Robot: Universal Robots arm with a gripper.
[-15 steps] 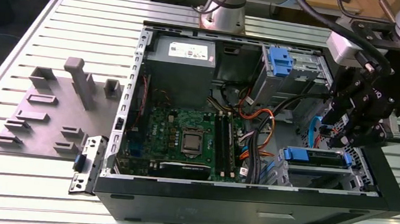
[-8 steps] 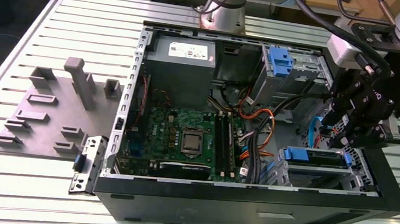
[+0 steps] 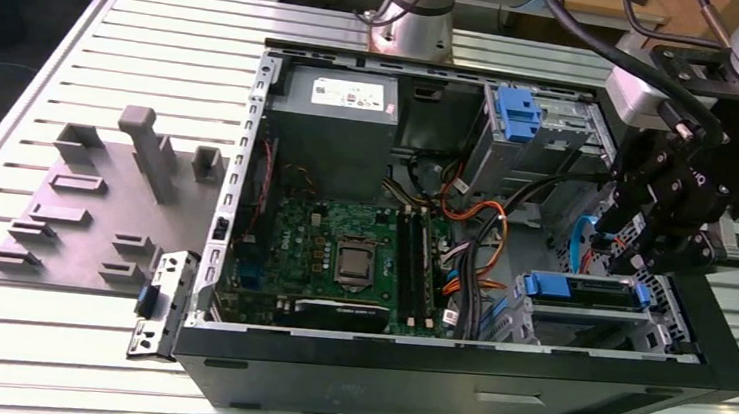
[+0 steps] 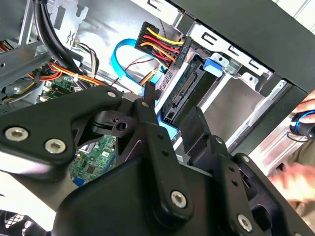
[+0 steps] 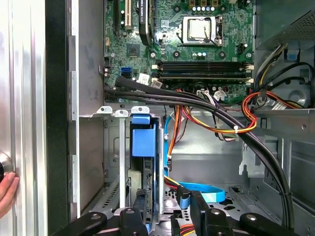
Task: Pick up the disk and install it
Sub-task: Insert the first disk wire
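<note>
The disk (image 5: 144,162) stands on edge in the metal drive bay at the case's front corner, and its blue carrier (image 5: 143,135) shows at one end. In the exterior view the disk (image 3: 583,291) lies at the case's lower right, just under my gripper (image 3: 613,256). The connector end of the disk (image 4: 183,93) points at my gripper (image 4: 172,120). My gripper (image 5: 167,214) is open. One black finger is over that end, and a gap separates the other finger from the disk's side.
The open computer case (image 3: 463,371) lies on a slatted table, with the motherboard (image 3: 338,254) inside. Orange, red and blue cables (image 5: 216,125) run close to the bay. A second blue carrier (image 3: 518,115) sits in the upper bay. A person's hand (image 5: 7,189) rests outside the case wall.
</note>
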